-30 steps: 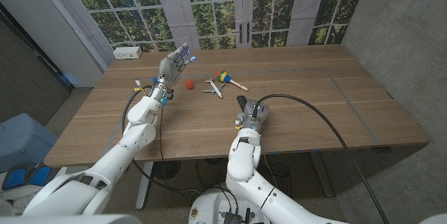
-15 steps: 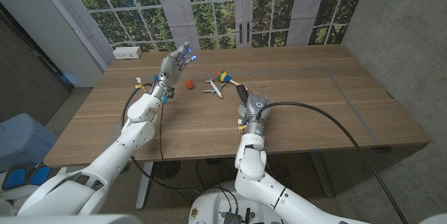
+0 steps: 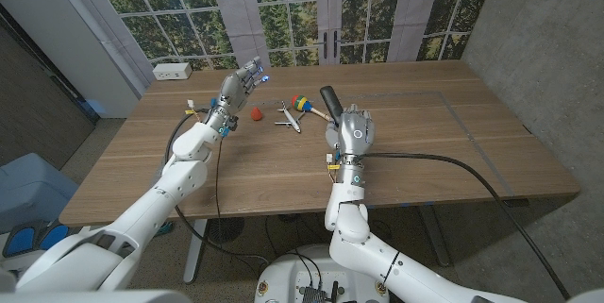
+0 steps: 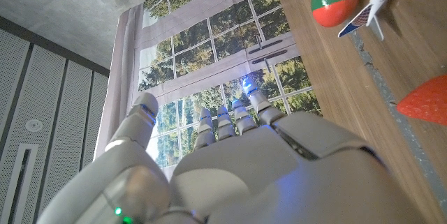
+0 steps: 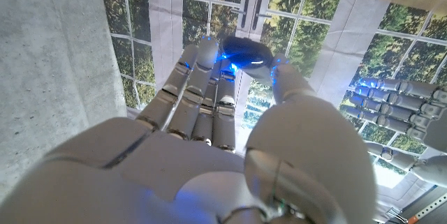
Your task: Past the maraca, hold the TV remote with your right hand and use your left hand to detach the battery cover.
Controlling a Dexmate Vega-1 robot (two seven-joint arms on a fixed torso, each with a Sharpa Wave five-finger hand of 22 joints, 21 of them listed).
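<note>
Right robot hand (image 3: pixel 353 133) grips the TV remote (image 3: pixel 329 99) upright above the desk (image 3: pixel 425 143). Left robot hand (image 3: pixel 237 87) hangs empty, fingers apart; it should approach squarely and slide the cover off.

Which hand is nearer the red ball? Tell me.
Left. The left hand hovers right beside the red ball; the right hand, gripping the TV remote, is farther off, beyond the toy airplane.

Wooden table (image 3: pixel 425 152), toy airplane (image 3: pixel 288 117), small red object (image 3: pixel 255 112) beside it, white power strip (image 3: pixel 173 72) at far corner
</note>
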